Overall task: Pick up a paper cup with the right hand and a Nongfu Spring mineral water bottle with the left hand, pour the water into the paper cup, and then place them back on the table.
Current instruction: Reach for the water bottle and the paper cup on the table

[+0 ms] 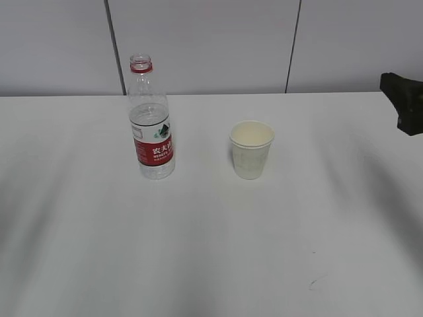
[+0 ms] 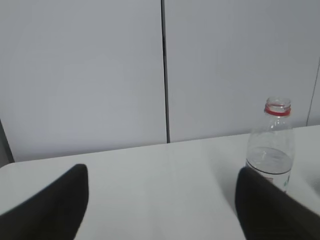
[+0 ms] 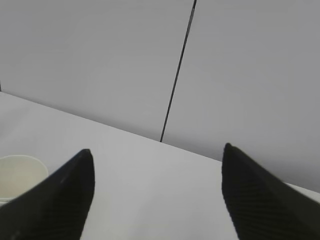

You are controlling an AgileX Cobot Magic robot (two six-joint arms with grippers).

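Both tools spread wide, holding nothing

You've got the Nongfu Spring mineral water bottle (image 1: pixel 151 121) upright on the bench (image 1: pixel 211 251), uncapped, water (image 1: pixel 149 117) partway up, paper cup (image 1: pixel 251 149) standing near its right. Left tool (image 2: pixel 160 200) and right tool (image 3: pixel 157 195) hang apart from both

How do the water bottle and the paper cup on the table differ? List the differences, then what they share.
The Nongfu Spring mineral water bottle is clear plastic with a red label; the paper cup is opaque white. The bottle stands over twice the cup's height. The bottle has a narrow neck; the cup a wide mouth. Both stand upright, uncovered and ungripped on the table.
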